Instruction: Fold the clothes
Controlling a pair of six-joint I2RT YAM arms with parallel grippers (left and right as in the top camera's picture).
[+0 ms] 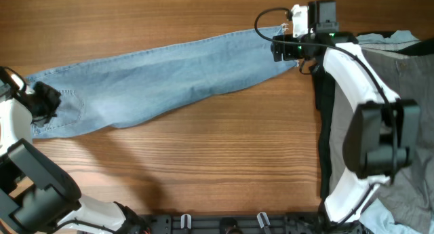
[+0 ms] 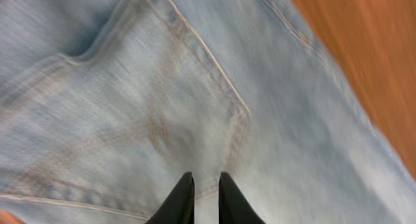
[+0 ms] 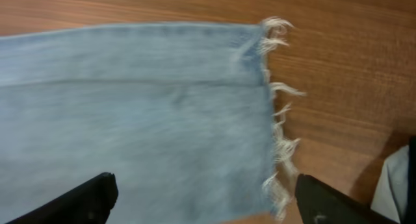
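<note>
The light-blue jeans (image 1: pixel 156 81) lie stretched out flat across the wooden table, waist at the left and frayed hem (image 1: pixel 281 41) at the far right. My left gripper (image 1: pixel 42 102) is at the waist end. In the left wrist view its fingers (image 2: pixel 206 185) are nearly together above the denim just below a stitched back pocket (image 2: pixel 156 120), holding nothing. My right gripper (image 1: pixel 288 51) hovers over the hem. In the right wrist view its fingers (image 3: pixel 208 198) are wide apart, either side of the leg end (image 3: pixel 162 120) and its frayed threads (image 3: pixel 279 146).
A pile of wide grey trousers (image 1: pixel 400 78) and a black garment (image 1: pixel 325 125) lies along the table's right side, just beyond the hem. A pale cloth edge (image 3: pixel 390 185) shows at the lower right of the right wrist view. Bare wood (image 1: pixel 203 166) lies in front of the jeans.
</note>
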